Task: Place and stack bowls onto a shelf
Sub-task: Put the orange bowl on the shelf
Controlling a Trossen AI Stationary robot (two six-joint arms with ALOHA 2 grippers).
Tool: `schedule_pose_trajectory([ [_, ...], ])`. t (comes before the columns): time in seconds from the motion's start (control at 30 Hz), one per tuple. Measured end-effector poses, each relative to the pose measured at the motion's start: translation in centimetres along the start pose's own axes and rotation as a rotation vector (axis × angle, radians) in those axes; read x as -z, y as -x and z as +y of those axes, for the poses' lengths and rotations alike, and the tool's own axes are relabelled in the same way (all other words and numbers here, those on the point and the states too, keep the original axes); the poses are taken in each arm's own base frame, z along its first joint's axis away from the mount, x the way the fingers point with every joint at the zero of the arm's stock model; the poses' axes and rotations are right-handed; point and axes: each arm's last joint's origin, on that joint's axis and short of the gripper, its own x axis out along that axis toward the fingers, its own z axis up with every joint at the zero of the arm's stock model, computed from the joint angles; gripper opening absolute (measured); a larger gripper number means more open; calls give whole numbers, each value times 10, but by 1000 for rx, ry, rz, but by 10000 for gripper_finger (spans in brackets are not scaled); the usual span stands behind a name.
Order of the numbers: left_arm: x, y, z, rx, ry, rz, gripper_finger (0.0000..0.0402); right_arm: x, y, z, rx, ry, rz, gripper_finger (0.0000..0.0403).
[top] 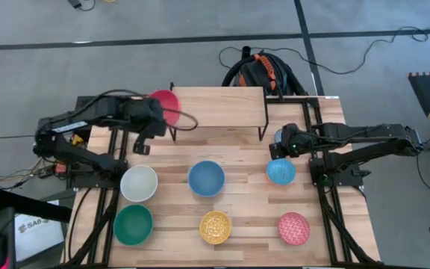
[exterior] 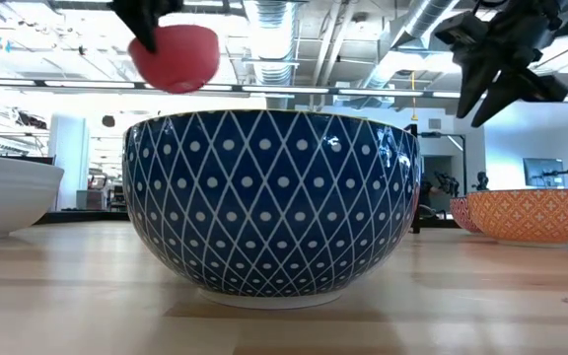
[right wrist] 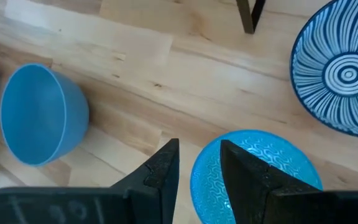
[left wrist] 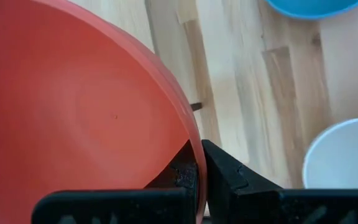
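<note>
Slatted tabletop [top: 237, 202]: left gripper [left wrist: 199, 163] clamps orange-red bowl [top: 166, 106] rim beside shelf [top: 219, 107]; right gripper [right wrist: 199, 163] parted.

Front: a blue-and-white bowl [exterior: 271, 202] is set on the desk [exterior: 284, 316].
Up high: a red bowl [exterior: 176, 56] is held.

Shelf [top: 219, 107] at table's [top: 245, 224] rear, six bowls in two rows before it

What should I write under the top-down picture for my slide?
Left gripper lifts a red bowl beside the shelf while the right gripper hovers open over a light blue bowl.
</note>
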Motion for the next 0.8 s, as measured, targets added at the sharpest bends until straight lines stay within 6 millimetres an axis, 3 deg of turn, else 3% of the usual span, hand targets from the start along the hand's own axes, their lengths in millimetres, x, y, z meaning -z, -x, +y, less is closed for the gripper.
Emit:
schedule_pose_trajectory([
  [0.17,-10,-23,22,37,-105,61,0,7,1,2,-13,16,18,143],
  [0.47,-18,-65,71,86,-115,91,0,16,3,5,-23,35,15,143],
  [0.8,-20,-87,92,106,-120,40,0,17,4,6,-26,31,15,143],
])
